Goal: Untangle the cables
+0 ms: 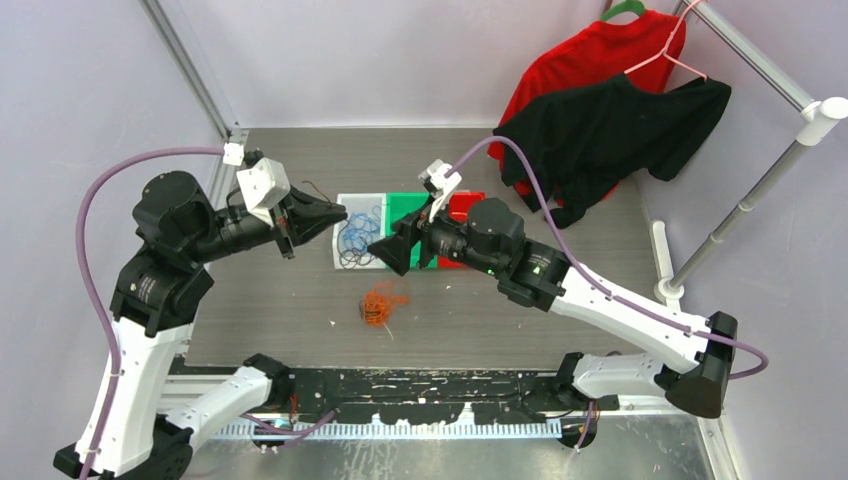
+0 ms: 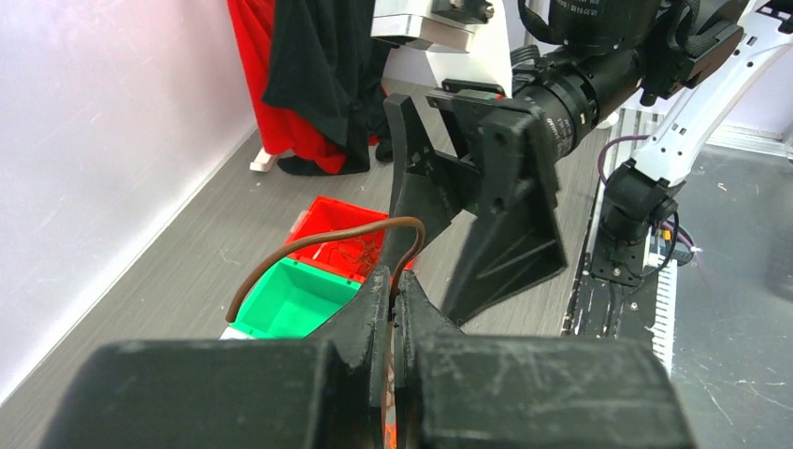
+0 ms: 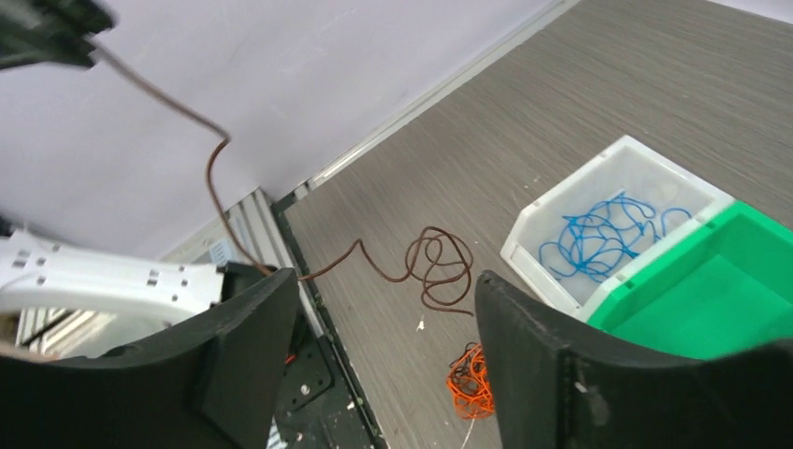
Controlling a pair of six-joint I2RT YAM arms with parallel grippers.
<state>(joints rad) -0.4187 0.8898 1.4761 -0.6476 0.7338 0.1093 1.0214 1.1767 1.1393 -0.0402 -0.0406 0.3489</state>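
Left gripper [image 2: 393,290] fills my near view: fingers pressed together, pinching the dark brown cable [image 2: 327,237], which arches up and away from the tips. From above I log this gripper just left of the white bin [image 1: 365,200], raised off the table. From the pinch the brown cable trails down to a few loose loops on the bin's left side; they rest on the table. Blue cable [image 3: 598,234] lies coiled inside the white bin. Orange cable [image 1: 377,303] sits bunched on the table, on the near side of the bin and apart from it. Right gripper [image 3: 385,281] hangs at the bin's near right corner, jaws spread wide, holding nothing.
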